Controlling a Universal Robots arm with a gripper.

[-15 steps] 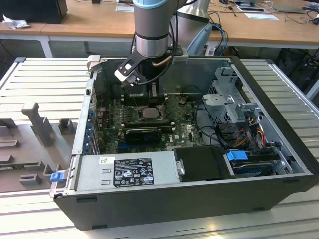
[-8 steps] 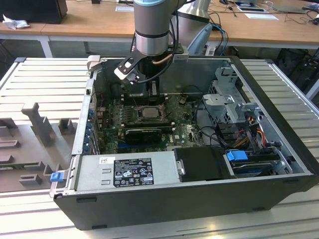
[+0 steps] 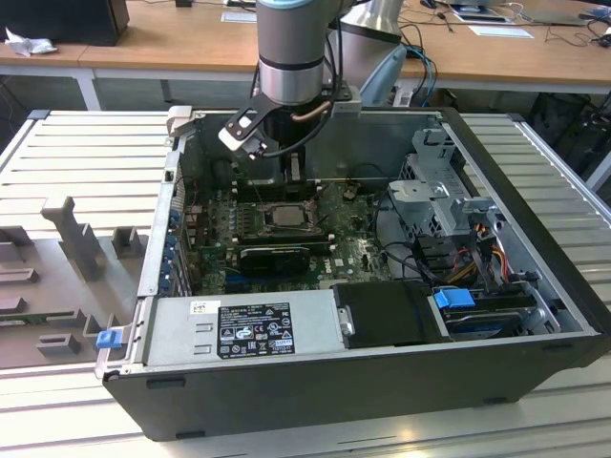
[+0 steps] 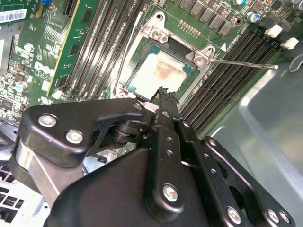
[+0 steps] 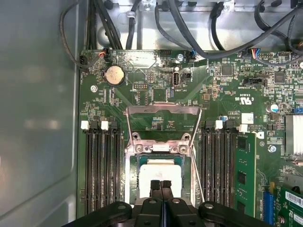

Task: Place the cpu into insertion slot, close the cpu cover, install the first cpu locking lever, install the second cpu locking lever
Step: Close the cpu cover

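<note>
Gripper point(image 5: 161, 185) fingers are pressed together with nothing between them. In both wrist views their tips hang over the near edge of the cpu point(image 5: 161, 171); whether they touch its face cannot be told.

**Status of work**
- The cpu lies flat in the insertion slot point(image 5: 134, 174), pale face up, and appears squarely seated.
- The cpu cover point(image 5: 163, 110) stands swung open on its hinge, beyond the slot, with green motherboard point(image 5: 142, 85) showing through its window.
- One locking lever point(image 4: 241, 63) juts out free over the memory slots point(image 4: 232, 82). It is not latched.

**Step in hand**
Judged from this layout, placement is complete and closing the cover is the step in hand. That step calls for the closed fingertips to get behind the raised frame and push it down over the chip without scraping the chip or catching the free lever.

**Arm pose**
In the exterior view the arm point(image 3: 296, 48) reaches straight down into the open computer case point(image 3: 535, 315). Its wrist is vertical above the socket area, close to the case's far wall.
</note>
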